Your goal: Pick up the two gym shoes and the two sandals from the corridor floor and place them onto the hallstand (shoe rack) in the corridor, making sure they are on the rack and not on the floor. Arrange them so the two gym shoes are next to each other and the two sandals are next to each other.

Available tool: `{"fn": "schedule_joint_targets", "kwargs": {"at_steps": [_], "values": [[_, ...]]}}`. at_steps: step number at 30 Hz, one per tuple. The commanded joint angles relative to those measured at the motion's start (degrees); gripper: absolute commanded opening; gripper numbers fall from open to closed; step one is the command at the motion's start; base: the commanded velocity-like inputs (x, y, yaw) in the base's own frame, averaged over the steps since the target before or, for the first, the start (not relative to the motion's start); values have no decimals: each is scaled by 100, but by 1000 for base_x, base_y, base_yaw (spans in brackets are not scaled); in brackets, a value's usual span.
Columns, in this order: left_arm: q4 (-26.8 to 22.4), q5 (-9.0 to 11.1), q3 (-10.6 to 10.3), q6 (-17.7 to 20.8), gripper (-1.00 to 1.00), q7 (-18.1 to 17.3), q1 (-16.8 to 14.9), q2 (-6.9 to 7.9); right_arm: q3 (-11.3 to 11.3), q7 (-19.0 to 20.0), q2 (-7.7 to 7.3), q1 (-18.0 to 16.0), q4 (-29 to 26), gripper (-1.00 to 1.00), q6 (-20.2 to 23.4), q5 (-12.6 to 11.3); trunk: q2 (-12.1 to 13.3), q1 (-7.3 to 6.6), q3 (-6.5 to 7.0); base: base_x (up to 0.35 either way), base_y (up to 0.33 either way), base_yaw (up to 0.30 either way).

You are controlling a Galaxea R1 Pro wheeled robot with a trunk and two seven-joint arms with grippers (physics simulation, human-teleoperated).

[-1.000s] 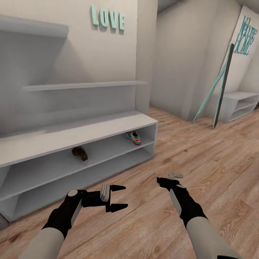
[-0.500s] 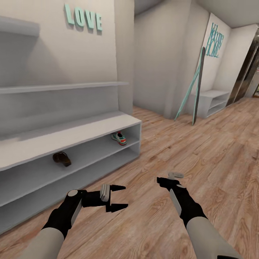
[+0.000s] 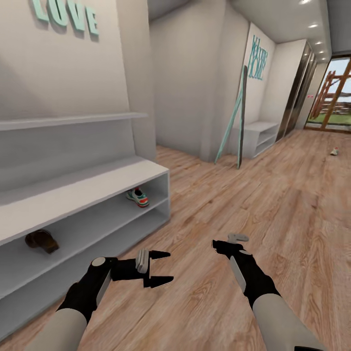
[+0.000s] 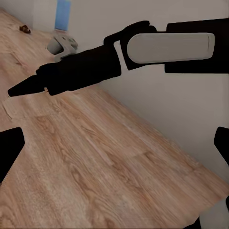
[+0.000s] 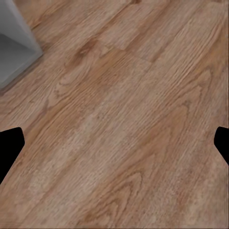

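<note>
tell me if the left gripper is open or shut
Open. In the head view the left gripper shows its two black fingers spread with bare corridor floor between them, holding nothing.

Shoes on the rack (image 3: 87, 187)
One sneaker (image 3: 137, 197) and one brown sandal (image 3: 42, 241) sit well apart on its upper shelf; wood floor (image 3: 253, 214) beside.

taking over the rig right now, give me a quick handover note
Left gripper: open, empty. Right gripper: open, empty.
On the rack's upper shelf row: one gym shoe near its end, one sandal further along, apart from each other.
A small object lies far down the wooden floor, too small to identify.
Left: find the other shoe and sandal, rack each beside its mate.
</note>
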Motion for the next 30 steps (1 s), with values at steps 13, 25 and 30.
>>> {"fn": "schedule_joint_targets", "kwargs": {"at_steps": [13,25,30], "values": [[3,-19,15,-5,100,8,-2,-10,-14,-10,6,-4,-9,100,30,-8,-2,2,3,347,0,-291],[10,-26,251,-5,100,33,-2,59,-14,-10,0,-2,-15,100,30,-10,-2,2,3,347,0,-292],[18,-32,786,-5,100,43,-2,181,-19,-10,-2,-3,-17,100,30,-8,-2,2,3,347,0,-292]]}}
